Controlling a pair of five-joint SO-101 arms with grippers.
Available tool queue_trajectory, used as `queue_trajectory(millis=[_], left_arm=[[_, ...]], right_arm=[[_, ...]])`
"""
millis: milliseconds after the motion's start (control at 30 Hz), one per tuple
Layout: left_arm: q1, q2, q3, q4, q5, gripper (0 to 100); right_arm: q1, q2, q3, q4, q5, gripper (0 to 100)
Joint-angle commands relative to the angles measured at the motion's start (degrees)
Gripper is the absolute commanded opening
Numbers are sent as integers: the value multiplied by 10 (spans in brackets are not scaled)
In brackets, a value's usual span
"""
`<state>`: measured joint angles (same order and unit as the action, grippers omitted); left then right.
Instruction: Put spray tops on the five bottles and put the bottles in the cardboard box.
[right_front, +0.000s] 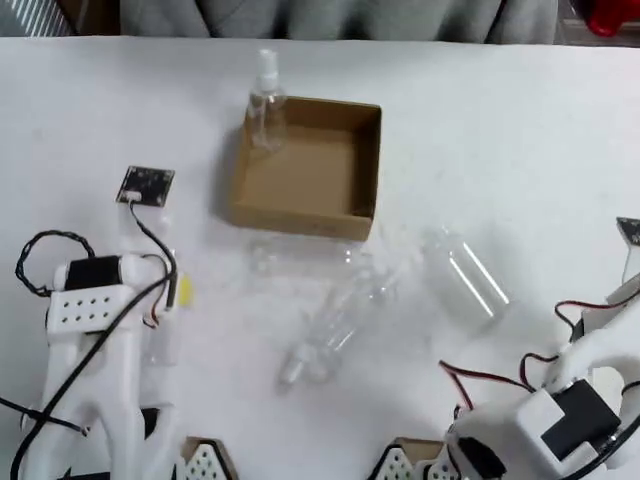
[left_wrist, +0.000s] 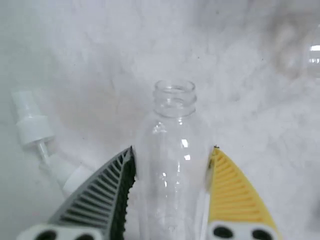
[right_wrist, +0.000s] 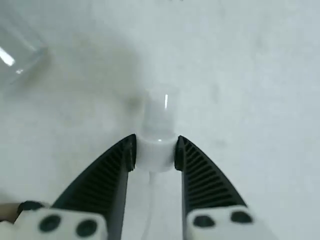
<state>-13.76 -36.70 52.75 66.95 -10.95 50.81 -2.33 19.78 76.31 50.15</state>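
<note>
One finished bottle (right_front: 266, 105), spray top already on, stands upright at the far left corner of the cardboard box (right_front: 310, 215), inside it as far as we can judge. We count that as one of five done, with four left to cap and box.

The second looks to be in hand. The left gripper (left_wrist: 172, 150) is closed around the body of an open bottle (left_wrist: 172, 120), its black and yellow fingers pressing on either side and the bare threaded neck pointing away from the wrist. The right gripper (right_wrist: 155, 137) is clamped on the collar of a white spray top (right_wrist: 159, 117), with the tube trailing back between the fingers. Both parts are held but not yet joined, and the two arms sit well apart at opposite near corners of the counter (right_front: 500, 120).

Three loose bottles lie on their sides in front of the box, two near the middle (right_front: 325, 335) and one off to the side (right_front: 468, 275). They are clear against the white surface, so we cannot tell whether more lie among them or whether any has a top. Spare spray tops (left_wrist: 31, 125) rest just beside the left gripper. The small dark board (right_front: 146, 186) on a cable beside the box is the left arm's camera. The scattered bottles sit between the arms and the box, so we judge they could get knocked on the way in
</note>
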Motion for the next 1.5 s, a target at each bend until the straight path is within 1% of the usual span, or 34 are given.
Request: queue_trajectory(millis=[0, 100, 200, 300, 433, 567, 600, 700, 833, 1000, 1167, 1367, 1467], left_arm=[[15, -18, -74, -7, 55, 20], [57, -18, -83, -6, 76, 20], [102, -18, -87, -8, 76, 20], [126, -18, -119, -8, 76, 20], [138, -19, -164, -7, 88, 20], [164, -19, -151, -12, 167, 20], [167, -19, -145, -16, 173, 20], [163, -19, -115, -45, 159, 20], [162, -20, -85, -68, 149, 20], [141, -78, -75, -64, 149, 20], [154, -186, -9, -79, 149, 20], [158, -296, 57, -105, 149, 20], [157, -335, 75, -111, 149, 20]], right_arm=[[-35, -64, -27, 44, -26, 15], [-58, -127, 2, 45, -53, 15], [-95, -197, 40, 46, -64, 15], [-151, -253, 67, 48, -113, 15], [-251, -311, 84, 54, -184, 15], [-384, -349, 85, 56, -258, 15], [-415, -356, 84, 53, -278, 15], [-499, -373, 84, 23, -323, 15], [-582, -380, 87, -58, -363, 15], [-647, -385, 87, -167, -371, 15], [-674, -385, 87, -281, -368, 15], [-698, -385, 84, -458, -372, 15], [-723, -385, 84, -557, -373, 15]])
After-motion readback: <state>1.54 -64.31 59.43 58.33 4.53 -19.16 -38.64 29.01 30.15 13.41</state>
